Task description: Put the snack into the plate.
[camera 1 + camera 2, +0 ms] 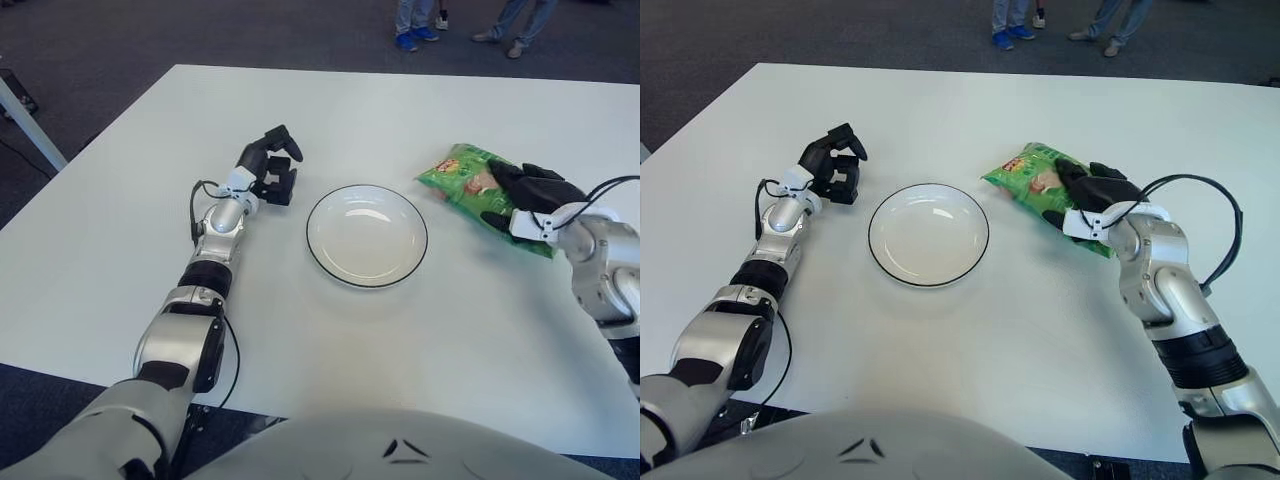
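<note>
The snack (462,180), a green bag, lies on the white table (400,350) right of the empty plate (366,235), gripped by the right hand (525,195) with black fingers wrapped over its right end, while the left hand (272,165) shows left of the plate, fingers curled on nothing.
</note>
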Robot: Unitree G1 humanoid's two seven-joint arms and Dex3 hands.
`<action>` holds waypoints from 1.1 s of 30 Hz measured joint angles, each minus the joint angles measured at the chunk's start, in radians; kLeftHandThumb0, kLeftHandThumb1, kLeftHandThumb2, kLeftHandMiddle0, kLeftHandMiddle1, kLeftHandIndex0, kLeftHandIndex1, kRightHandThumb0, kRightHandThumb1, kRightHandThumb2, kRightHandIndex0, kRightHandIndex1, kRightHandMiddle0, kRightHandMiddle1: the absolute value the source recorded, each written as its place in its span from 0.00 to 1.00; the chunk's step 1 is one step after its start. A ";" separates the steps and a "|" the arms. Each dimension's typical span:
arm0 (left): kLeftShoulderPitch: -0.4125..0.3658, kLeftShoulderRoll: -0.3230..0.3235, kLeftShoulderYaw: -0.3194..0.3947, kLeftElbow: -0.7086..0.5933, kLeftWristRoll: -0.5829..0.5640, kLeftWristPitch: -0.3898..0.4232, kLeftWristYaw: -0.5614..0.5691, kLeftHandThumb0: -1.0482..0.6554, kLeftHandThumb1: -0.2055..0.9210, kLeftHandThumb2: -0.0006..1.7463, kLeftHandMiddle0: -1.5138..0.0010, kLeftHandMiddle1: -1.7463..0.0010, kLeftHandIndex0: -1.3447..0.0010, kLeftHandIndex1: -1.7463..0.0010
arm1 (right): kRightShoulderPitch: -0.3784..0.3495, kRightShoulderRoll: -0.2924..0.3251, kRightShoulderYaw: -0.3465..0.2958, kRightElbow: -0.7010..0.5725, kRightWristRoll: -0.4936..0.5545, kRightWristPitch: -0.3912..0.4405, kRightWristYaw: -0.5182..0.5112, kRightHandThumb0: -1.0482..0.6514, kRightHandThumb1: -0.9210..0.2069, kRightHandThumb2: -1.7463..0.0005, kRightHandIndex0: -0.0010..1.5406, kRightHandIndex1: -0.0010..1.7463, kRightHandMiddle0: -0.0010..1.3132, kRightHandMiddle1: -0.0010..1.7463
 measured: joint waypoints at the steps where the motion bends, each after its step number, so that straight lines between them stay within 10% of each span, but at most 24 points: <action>1: 0.000 0.000 0.000 0.000 0.000 -0.001 0.000 0.34 0.51 0.71 0.16 0.00 0.58 0.00 | 0.003 0.001 0.000 0.011 -0.007 -0.010 -0.030 0.00 0.00 0.52 0.00 0.00 0.00 0.19; 4: 0.000 0.000 0.000 -0.001 0.000 -0.003 0.000 0.34 0.51 0.71 0.16 0.00 0.58 0.00 | 0.010 0.001 -0.002 0.047 -0.030 -0.040 -0.125 0.04 0.00 0.55 0.02 0.01 0.00 0.30; 11: 0.000 0.000 0.000 -0.001 0.001 -0.003 0.000 0.34 0.51 0.72 0.16 0.00 0.58 0.00 | 0.021 0.020 -0.007 0.150 -0.040 -0.155 -0.381 0.21 0.12 0.63 0.00 0.73 0.05 0.77; 13: 0.000 0.000 0.000 -0.001 0.001 -0.003 0.000 0.34 0.51 0.71 0.16 0.00 0.58 0.00 | 0.021 0.021 -0.008 0.173 -0.041 -0.187 -0.441 0.32 0.18 0.58 0.00 0.89 0.20 0.88; 22: 0.001 0.002 0.000 -0.003 0.000 -0.003 0.000 0.35 0.53 0.70 0.16 0.00 0.58 0.00 | 0.027 0.055 -0.054 0.175 -0.024 -0.274 -0.602 0.61 0.74 0.16 0.51 0.81 0.53 0.99; 33: 0.001 0.002 0.001 -0.002 -0.001 -0.003 0.000 0.35 0.52 0.71 0.16 0.00 0.58 0.00 | 0.015 0.099 -0.118 0.130 0.042 -0.263 -0.578 0.62 0.70 0.14 0.49 0.96 0.41 1.00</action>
